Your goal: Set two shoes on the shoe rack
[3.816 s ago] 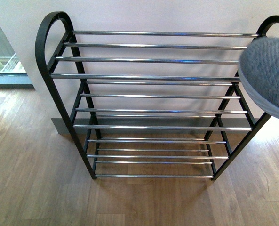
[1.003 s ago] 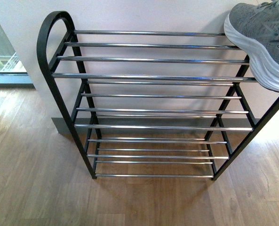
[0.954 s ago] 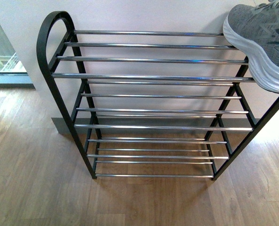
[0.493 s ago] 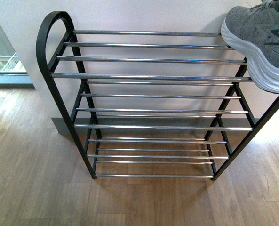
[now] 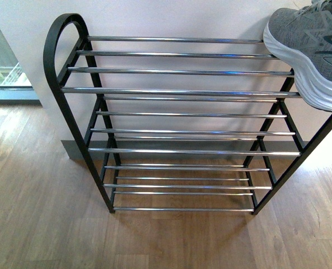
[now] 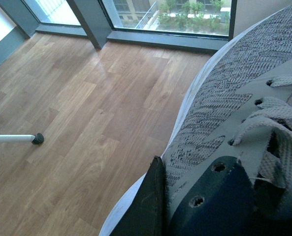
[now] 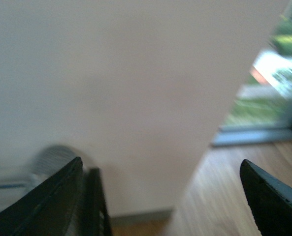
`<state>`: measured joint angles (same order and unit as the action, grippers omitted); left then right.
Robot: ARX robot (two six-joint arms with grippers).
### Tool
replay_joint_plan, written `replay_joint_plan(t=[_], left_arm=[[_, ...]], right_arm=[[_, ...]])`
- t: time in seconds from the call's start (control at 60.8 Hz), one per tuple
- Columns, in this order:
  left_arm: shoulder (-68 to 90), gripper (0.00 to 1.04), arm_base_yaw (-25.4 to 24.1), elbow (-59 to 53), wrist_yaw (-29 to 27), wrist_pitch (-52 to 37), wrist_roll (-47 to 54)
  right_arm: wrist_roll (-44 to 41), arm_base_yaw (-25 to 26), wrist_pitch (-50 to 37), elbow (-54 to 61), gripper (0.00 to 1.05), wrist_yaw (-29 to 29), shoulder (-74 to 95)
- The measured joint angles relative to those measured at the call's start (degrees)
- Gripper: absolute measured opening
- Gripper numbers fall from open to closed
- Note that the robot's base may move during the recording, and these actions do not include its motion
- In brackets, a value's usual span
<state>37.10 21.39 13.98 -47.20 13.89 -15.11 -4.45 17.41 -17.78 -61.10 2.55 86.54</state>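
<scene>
**Left fingers** [image 6: 153,206]: only one dark finger in view, pressed flat against the side of the second shoe [image 6: 219,98]. Partner finger hidden. Judged clamped on that shoe, since it hangs well clear of the wooden floor [image 6: 77,123] with nothing under it. Grey knit upper, pale laces, navy lining and white sole edge, all close to the lens. Window [image 6: 170,14] beyond the toe. Neither fingers nor shoe visible in the front view.

**Right fingers** [image 7: 52,201]: spread wide, nothing between them. Picture blurred. Plain wall [image 7: 136,73] ahead. Dark upright and grey smear low beside one finger, too soft to name.

**First shoe** [image 5: 311,50]: on the top tier of the shoe rack [image 5: 177,91], at its far right end. White sole lying on the chrome bars, toe over the rear bars, heel end cut off by the picture edge. No fingers on it in the front view.

**Shoe rack**: against the wall, three tiers of chrome bars in a black frame. Nothing else on any tier.

**Progress, by judgement**: about half.
- Done: one shoe set on the top tier, apparently free of any grip.
- Left: second shoe to be carried over and set down, with room just beside the first. Then opening of the left fingers.
</scene>
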Motion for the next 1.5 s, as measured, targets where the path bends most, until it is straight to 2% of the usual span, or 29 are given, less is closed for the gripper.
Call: replay_joint_plan(t=[0.049, 0.082, 0.132, 0.362, 0.493, 0.921, 0.987, 1.069, 1.332, 1.382, 1.497], left_arm=[[0.0, 0.02, 0.0, 0.0, 0.1, 0.0, 0.0], [0.0, 0.02, 0.0, 0.0, 0.1, 0.0, 0.0], [0.0, 0.02, 0.0, 0.0, 0.1, 0.0, 0.0], [0.0, 0.02, 0.0, 0.0, -0.2, 0.0, 0.0], [0.0, 0.02, 0.0, 0.0, 0.1, 0.0, 0.0], [0.0, 0.02, 0.0, 0.0, 0.0, 0.0, 0.0], [0.0, 0.02, 0.0, 0.0, 0.0, 0.0, 0.0], [0.0, 0.02, 0.0, 0.0, 0.0, 0.0, 0.0], [0.0, 0.02, 0.0, 0.0, 0.0, 0.0, 0.0], [0.0, 0.02, 0.0, 0.0, 0.0, 0.0, 0.0], [0.0, 0.02, 0.0, 0.0, 0.0, 0.0, 0.0]], right_arm=[[1.7, -0.2, -8.4, 5.3, 0.80, 7.7, -1.4], [2.2, -0.9, -12.3, 8.7, 0.74, 10.4, -2.5], [2.6, -2.1, -15.9, 12.9, 0.67, 11.6, -4.1], [3.6, -6.0, -23.5, 28.5, 0.32, 8.5, -13.1], [3.7, -8.5, -25.9, 37.9, 0.02, 6.0, -19.0], [3.8, -12.8, -25.8, 51.1, 0.02, 1.9, -32.5], [3.9, -15.1, -24.9, 52.3, 0.02, -1.7, -34.6], [3.9, -17.0, -23.1, 54.3, 0.02, -2.1, -38.3], [4.0, -17.2, -15.8, 58.2, 0.02, -2.5, -49.4], [4.0, -17.2, -17.6, 59.7, 0.02, -2.5, -50.0], [4.0, -17.2, -15.2, 60.0, 0.02, -2.6, -52.6]])
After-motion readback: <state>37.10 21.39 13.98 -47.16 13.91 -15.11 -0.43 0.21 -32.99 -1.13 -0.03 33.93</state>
